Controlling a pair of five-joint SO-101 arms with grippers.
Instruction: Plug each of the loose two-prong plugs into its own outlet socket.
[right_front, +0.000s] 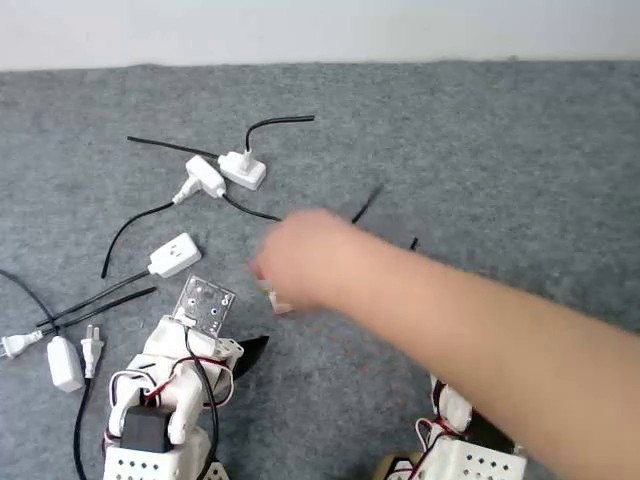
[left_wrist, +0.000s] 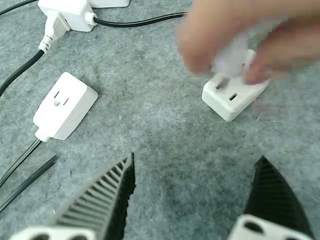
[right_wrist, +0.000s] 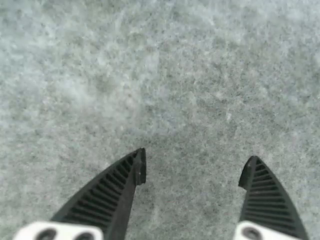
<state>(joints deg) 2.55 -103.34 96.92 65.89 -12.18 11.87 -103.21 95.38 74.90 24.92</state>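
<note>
Grey felt tabletop (right_front: 500, 150): a hand (right_front: 305, 262) covers the centre socket (left_wrist: 231, 97); loose plugs (right_front: 91, 352) lie at eight o'clock. Left pincer (left_wrist: 196, 159) and right pincer (right_wrist: 196, 155) both gape wide, empty. Reaching now risks striking that hand or nudging the socket askew.

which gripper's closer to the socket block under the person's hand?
Left. The left gripper hangs open just short of the socket block, with the hand on it. The right gripper hangs over bare carpet, farther off.
</note>
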